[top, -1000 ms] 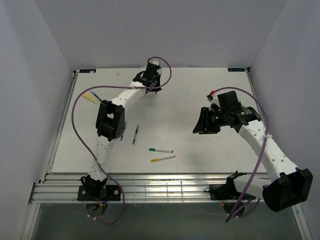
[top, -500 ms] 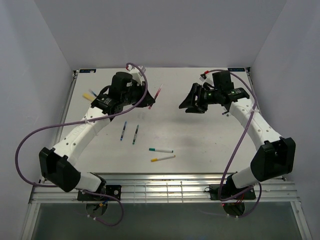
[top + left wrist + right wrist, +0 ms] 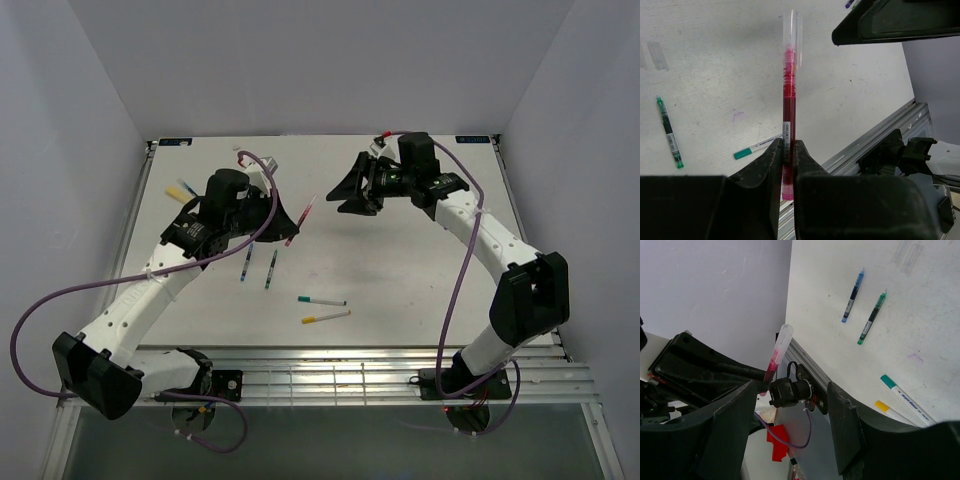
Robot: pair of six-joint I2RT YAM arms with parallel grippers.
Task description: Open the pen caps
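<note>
The slim red pen (image 3: 788, 115) with its clear plastic cap (image 3: 791, 35) on is held off the white tabletop (image 3: 400, 280), clamped low on its barrel between the narrowly set black fingers of the left gripper (image 3: 787, 150). Its capped end sticks out well past the fingertips. From above, the pen slants up and towards the right gripper (image 3: 352, 190), which hangs just beyond the cap without touching it. In the right wrist view that gripper's jaws stand wide apart with nothing between them, and the capped tip sits in line with the gap further off. On the table below lie four more pens, only the two white ones capped. A dark pen with blue ends (image 3: 246, 264) and a dark pen with green ends (image 3: 271, 269) lie side by side. Nearer the arm bases are a white pen with a green cap (image 3: 321, 300) and a white pen with a yellow cap (image 3: 326, 317). A thick yellow highlighter (image 3: 183, 191) lies well apart at the far left edge.
</note>
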